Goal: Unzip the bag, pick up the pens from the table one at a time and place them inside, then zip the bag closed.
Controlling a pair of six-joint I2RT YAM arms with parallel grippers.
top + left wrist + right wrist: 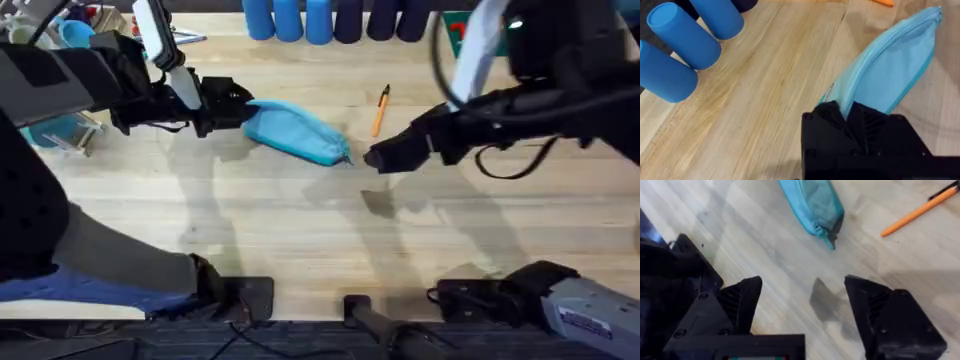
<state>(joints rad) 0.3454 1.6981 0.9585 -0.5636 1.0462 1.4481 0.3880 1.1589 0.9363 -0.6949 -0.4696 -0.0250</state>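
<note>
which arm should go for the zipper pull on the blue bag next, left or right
Right, probably. The right gripper is open and hovers just off the bag's near end, where a small tab sticks out. The left gripper is already clamped on the bag's opposite end, holding it steady.

We see the table (pixel 300 230), light wood with plank grain running across it. On it lies the bag (pixel 295 130), light blue, set at a slant left of the middle. Near the bag's right end, apart from it, lies one orange pen (pixel 380 110) with a dark tip pointing away from us. Along the far edge stands a row of blue cups (pixel 290 20), with darker ones just beside them on the right. At the far left corner sit some things, perhaps clear plastic, too blurred for us to name.
</note>
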